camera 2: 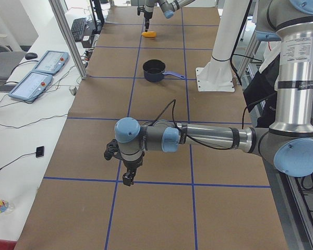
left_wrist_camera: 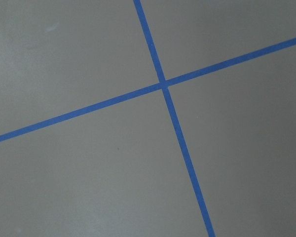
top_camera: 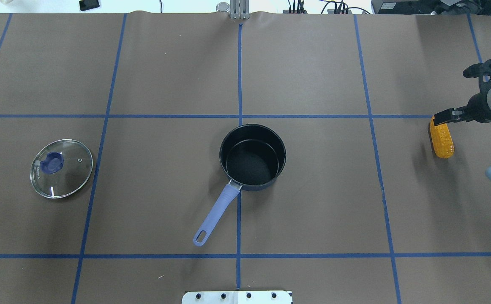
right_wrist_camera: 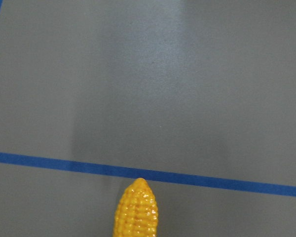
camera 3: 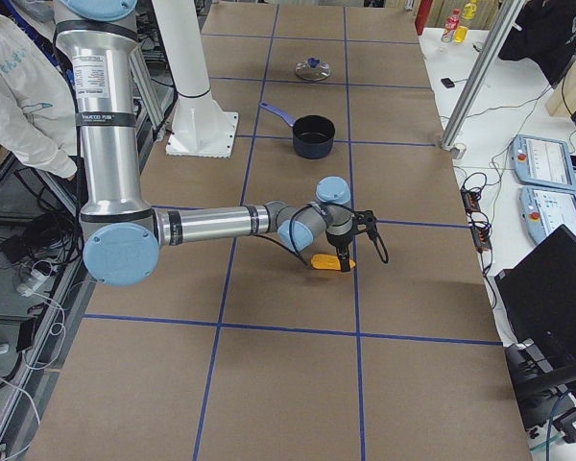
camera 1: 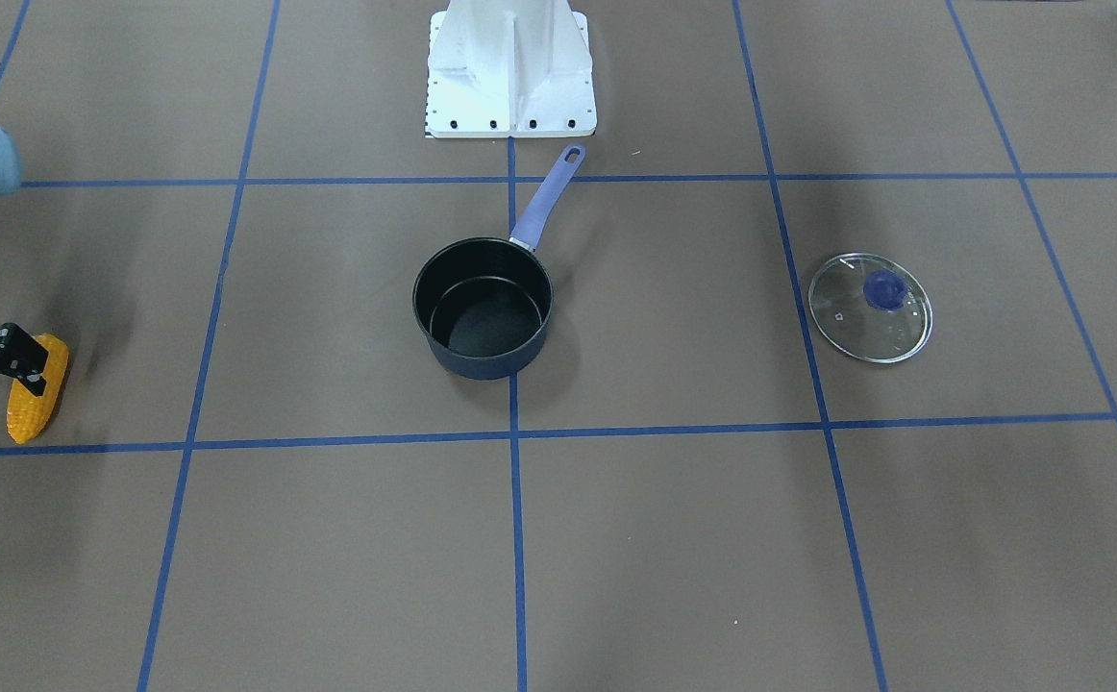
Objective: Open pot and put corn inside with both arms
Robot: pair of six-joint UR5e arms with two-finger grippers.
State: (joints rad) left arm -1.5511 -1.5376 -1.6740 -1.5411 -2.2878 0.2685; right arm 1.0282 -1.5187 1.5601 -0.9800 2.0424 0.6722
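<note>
Two arms are out, one at each end of the table (top_camera: pixel 313 202). My right gripper (top_camera: pixel 448 116) points down at the thick end of the corn (top_camera: pixel 441 139), one black finger lying over that end. Whether I have it pinched or merely bracketed, I cannot tell. The corn lies flat on the brown surface, far out on my right side, well apart from the pot (top_camera: pixel 252 156). From my right wrist I see only its tapered tip touching a line of blue tape (right_wrist_camera: pixel 187 177). The pot stands open in the middle, dark and bare inside, purple handle (top_camera: pixel 216 215) pointing back toward my base. Its glass lid (top_camera: pixel 61 168) lies flat, well off to my left. My left gripper (camera 2: pixel 128 178) hangs pointing down over a tape crossing; wide or narrow, I cannot tell from this side view.
</note>
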